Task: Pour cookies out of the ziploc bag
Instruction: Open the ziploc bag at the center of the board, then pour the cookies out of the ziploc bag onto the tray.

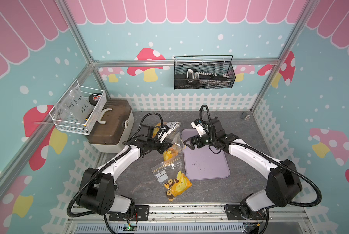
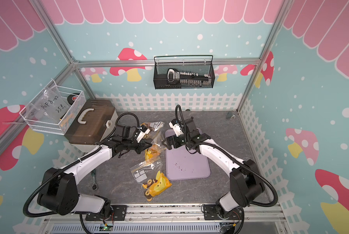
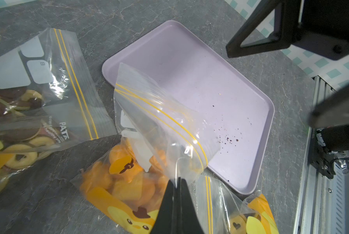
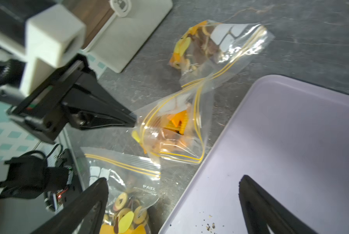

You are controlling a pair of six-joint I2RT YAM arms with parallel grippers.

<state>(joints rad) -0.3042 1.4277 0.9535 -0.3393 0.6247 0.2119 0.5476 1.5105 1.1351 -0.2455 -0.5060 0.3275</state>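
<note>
Left hand (image 3: 176, 181) pinches ziploc bag (image 3: 159, 121) rim, mouth gaping, at tray (image 3: 190, 71) left edge. Cookies (image 3: 108, 182) inside, bag bottom resting on bench (image 3: 190, 12). Right hand (image 4: 173, 179) spread wide, empty, above tray. Best: right hand grips bag bottom, lifts, mouth kept over tray, gentle shake.

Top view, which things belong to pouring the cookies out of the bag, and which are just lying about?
Job: pinched ziploc bag, orange cookies, purple tray, left end effector.
Lying about: far cookie bag, near cookie bag, lidded box, white basket, black basket, wrench.
</note>
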